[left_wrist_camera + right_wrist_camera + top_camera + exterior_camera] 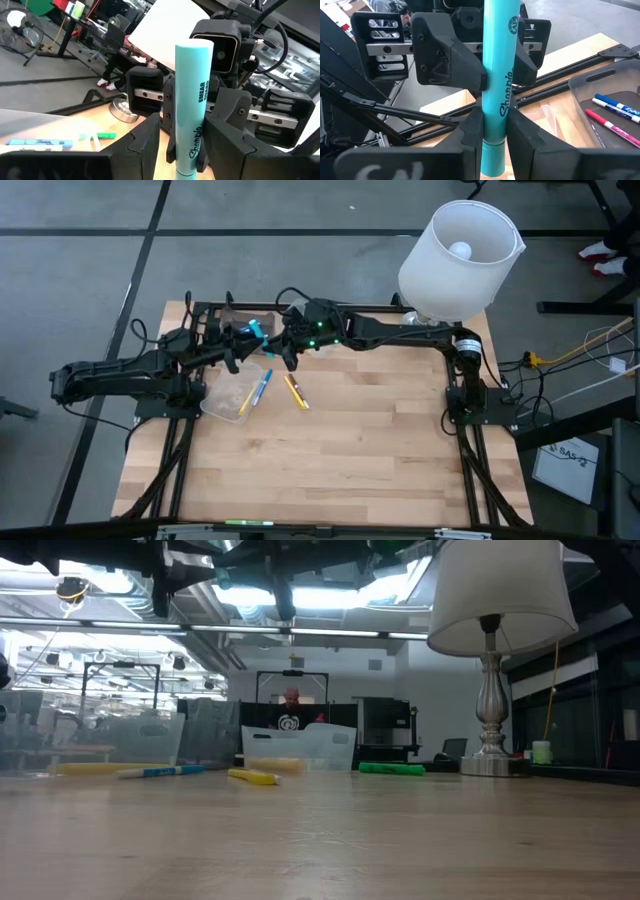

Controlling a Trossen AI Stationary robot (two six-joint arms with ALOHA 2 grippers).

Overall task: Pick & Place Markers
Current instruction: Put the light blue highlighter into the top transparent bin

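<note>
Looking down from the high view, we see the wooden table (330, 450) filling the lower middle of the frame, with a white lamp (458, 260) at the upper right. Both dark arms reach toward each other along the table's far edge, above centre. A clear plastic container (232, 392) lies left of centre, with a blue marker (261, 385) just beside it and a yellow and a brown marker (296, 391) near that. In the low view a green marker (392, 769) lies right of centre by the lamp's base.

We find the left gripper (182, 142) and the right gripper (494, 131) meeting at the upper middle of the high view, the right one closed on a teal marker (192, 107) and the left one still part open around it. In the left wrist view its fingers (145, 142) stand open around the marker's lower barrel, the right gripper's fingers clamping it just behind. The marker stands upright between them, off the table.
</note>
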